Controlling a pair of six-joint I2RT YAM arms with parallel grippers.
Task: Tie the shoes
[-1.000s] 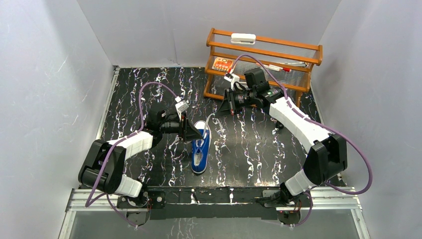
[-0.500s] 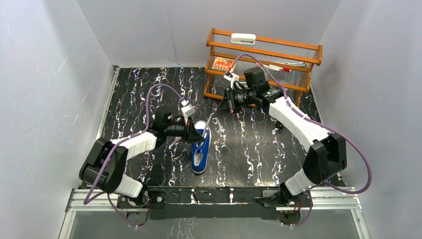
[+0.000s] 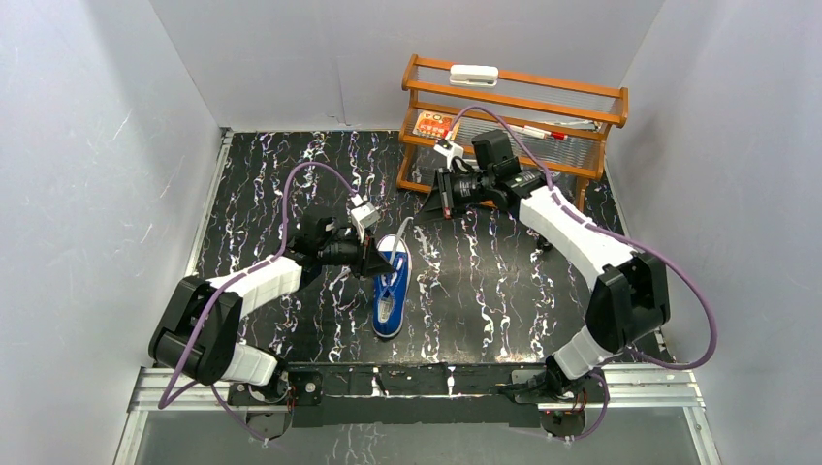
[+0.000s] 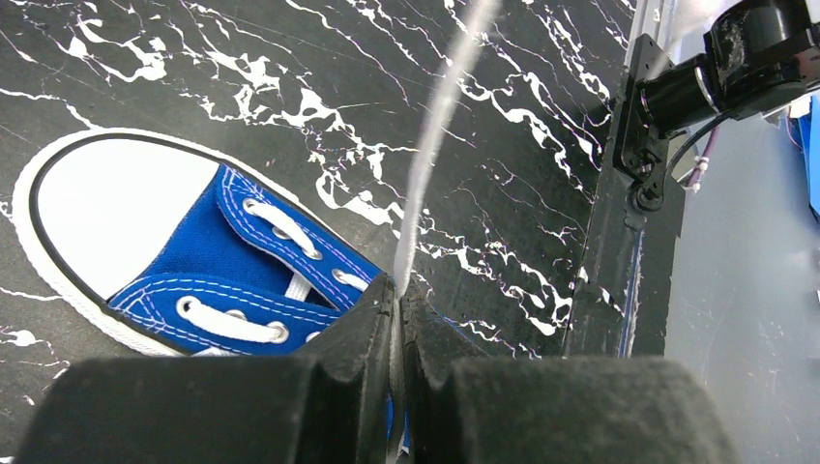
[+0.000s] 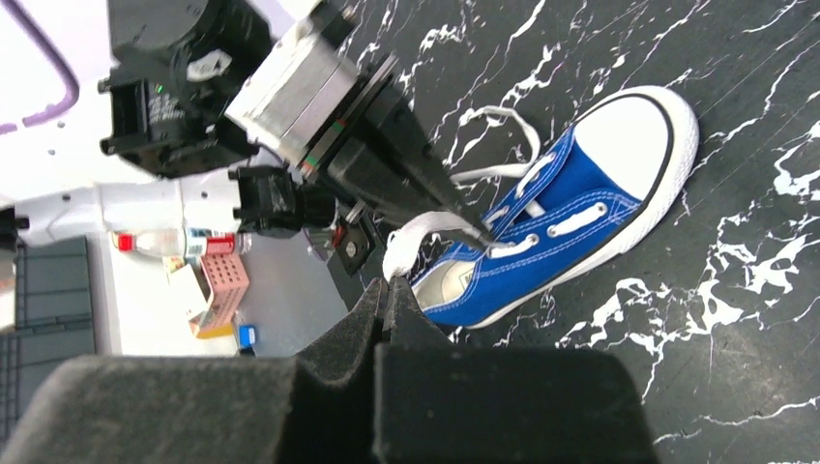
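Observation:
A small blue sneaker [image 3: 389,293] with a white toe cap lies on the black marbled table, toe away from the near edge. My left gripper [image 3: 374,260] sits at the shoe's left side by the upper eyelets, shut on a white lace [image 4: 433,145]. In the left wrist view the lace leaves the left gripper [image 4: 397,288] and runs away taut over the table beside the shoe [image 4: 184,261]. My right gripper [image 3: 427,206] hovers behind the shoe. In the right wrist view the right gripper [image 5: 389,284] is shut on the far end of that lace [image 5: 418,235], above the shoe [image 5: 571,217].
A wooden rack [image 3: 514,116] stands at the back right, close behind the right gripper, with a white block [image 3: 473,74] on top and a colourful card [image 3: 433,124] inside. A second lace loop [image 5: 503,121] lies on the table beside the shoe. Grey walls enclose the table.
The left gripper's jaws have shut on the lace beside the shoe's upper eyelets. The right gripper has stayed nearly in place with the lace end.

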